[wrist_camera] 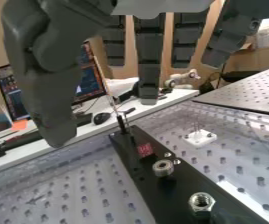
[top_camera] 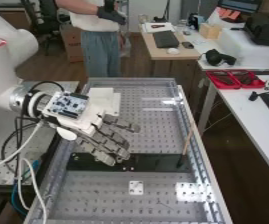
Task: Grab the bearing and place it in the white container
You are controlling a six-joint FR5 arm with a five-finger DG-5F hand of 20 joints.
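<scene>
So my hand (top_camera: 105, 144) is hanging above the black plate (top_camera: 154, 162), fingers loosely straight and partly open, holding nothing. Bearing (wrist_camera: 162, 168) is sitting on that plate, between the red piece (wrist_camera: 144, 150) and the hex nut (wrist_camera: 201, 201).

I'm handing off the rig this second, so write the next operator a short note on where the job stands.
Hand: open, above the black plate, holding nothing.
Bearing: apparently the round metal ring on the black plate, between the hex nut and the small red piece.
Container: unconfirmed; a small white piece with upright pins sits on the bench beside the plate.
Done: no grasp yet.
Left: grab the bearing, place it in the white container.
</scene>
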